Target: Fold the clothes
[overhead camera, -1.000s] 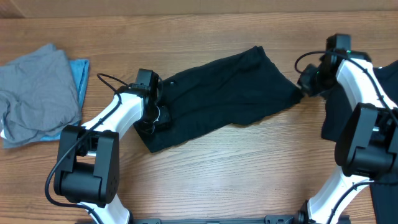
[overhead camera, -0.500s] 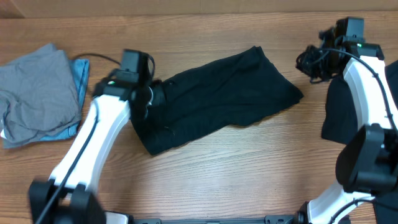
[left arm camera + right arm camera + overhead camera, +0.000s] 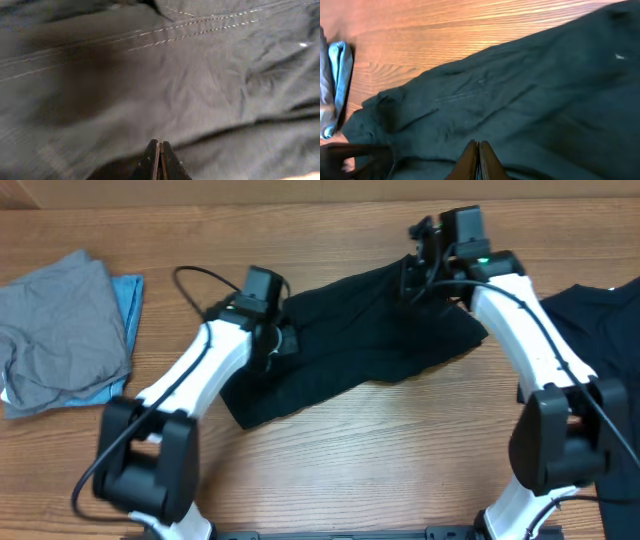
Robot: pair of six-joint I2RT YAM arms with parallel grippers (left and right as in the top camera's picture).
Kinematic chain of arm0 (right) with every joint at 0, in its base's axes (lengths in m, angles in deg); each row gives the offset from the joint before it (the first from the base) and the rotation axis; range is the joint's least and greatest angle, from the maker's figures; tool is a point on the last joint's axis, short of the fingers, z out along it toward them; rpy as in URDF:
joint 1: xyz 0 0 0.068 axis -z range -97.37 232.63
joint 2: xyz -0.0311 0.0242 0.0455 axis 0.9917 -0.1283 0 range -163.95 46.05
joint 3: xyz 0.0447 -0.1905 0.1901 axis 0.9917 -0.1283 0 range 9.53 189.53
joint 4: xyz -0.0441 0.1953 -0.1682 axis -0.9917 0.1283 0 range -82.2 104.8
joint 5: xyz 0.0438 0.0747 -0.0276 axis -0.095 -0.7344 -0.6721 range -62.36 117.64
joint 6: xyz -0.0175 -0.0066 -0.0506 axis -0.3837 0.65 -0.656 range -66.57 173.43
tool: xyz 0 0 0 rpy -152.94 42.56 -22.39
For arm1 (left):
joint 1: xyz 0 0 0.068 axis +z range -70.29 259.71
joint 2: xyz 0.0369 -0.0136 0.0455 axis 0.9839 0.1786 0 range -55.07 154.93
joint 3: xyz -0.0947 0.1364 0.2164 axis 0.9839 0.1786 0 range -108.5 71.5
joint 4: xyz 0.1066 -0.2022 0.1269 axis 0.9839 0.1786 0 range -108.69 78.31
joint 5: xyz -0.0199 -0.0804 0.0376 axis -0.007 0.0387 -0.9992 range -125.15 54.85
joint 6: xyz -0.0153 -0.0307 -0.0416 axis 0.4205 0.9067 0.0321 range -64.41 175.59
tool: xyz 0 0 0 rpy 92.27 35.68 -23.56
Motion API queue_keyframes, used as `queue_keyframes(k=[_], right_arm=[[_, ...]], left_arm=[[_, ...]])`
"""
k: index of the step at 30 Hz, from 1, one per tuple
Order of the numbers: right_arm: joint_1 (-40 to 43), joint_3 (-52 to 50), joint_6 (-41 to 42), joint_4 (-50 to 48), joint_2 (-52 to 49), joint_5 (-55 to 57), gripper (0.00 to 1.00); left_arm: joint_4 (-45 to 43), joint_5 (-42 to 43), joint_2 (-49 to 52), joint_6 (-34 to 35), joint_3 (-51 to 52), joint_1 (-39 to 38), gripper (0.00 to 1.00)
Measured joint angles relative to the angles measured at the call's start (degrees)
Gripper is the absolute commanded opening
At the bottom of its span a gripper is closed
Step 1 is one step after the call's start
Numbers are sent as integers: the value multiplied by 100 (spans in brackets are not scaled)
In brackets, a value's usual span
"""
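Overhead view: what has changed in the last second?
Both arms moved inward over the black garment: the left gripper from its left end, the right gripper from its right end to its far edge. Both are shut. The garment and the grey pile stayed put.

Links of left arm and right arm: glossy white tubes. Bulky black joint housings at near end, black blocks at wrists. Thin black cable loops off left wrist. Tangled black wires at right wrist, small green light beside. Fingers of left gripper and right gripper: slim, dark, tapered, brownish edges.
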Motion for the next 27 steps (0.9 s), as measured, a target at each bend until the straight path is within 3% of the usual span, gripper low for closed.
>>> queue_keyframes(k=[9,16,27], right_arm=[[-531,-4,24,-671,-992,17,4],[-560,-28,24,-866,-1709,44,4],[-555,-57,103,-1860,-1882,857,4]], left_arm=[[-695,2,918,282,0,-48,4],[-868,9,1040,350,-44,-48,4],[-1003,7,1106,352,-96,-48,4]])
